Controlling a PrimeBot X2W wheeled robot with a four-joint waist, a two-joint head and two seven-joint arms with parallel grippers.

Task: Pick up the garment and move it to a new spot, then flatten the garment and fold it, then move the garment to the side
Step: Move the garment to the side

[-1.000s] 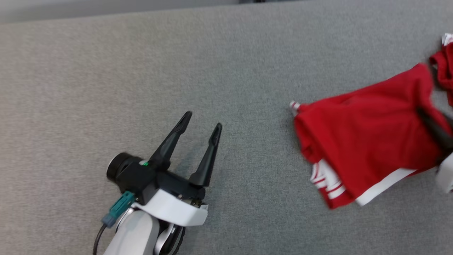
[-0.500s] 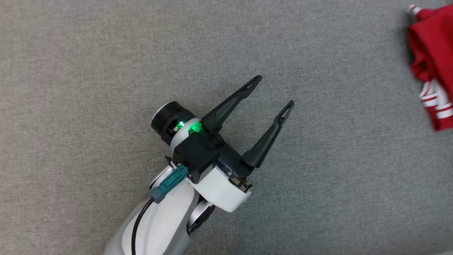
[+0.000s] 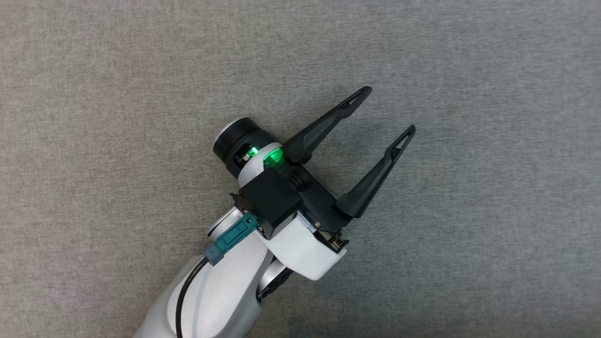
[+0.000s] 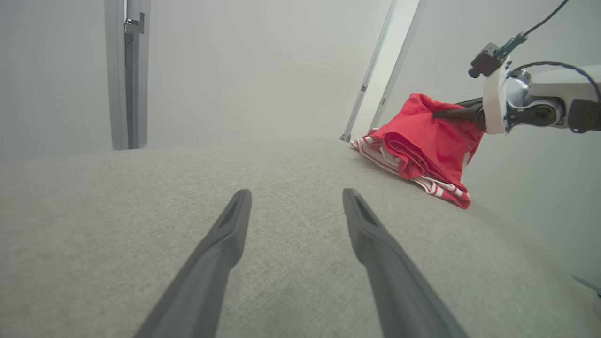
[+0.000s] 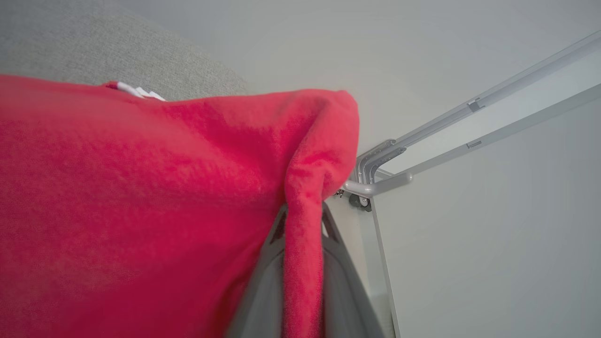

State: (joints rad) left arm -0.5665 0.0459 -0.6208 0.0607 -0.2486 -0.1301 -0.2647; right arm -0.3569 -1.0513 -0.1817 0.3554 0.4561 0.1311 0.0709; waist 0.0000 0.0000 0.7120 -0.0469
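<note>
I hold the left claw point(image 3: 389, 108) wide open and empty, with the garment point(image 4: 422, 141), pinched in the right claw point(image 4: 440, 112), at its two o'clock, well apart.

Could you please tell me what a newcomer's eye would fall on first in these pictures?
The bright red garment with white stripes, bunched at the right of the grey fabric surface in the left wrist view, pinched by the right gripper. Then the left gripper in the head view's middle, long dark fingers spread open, green light glowing at its base.
</note>
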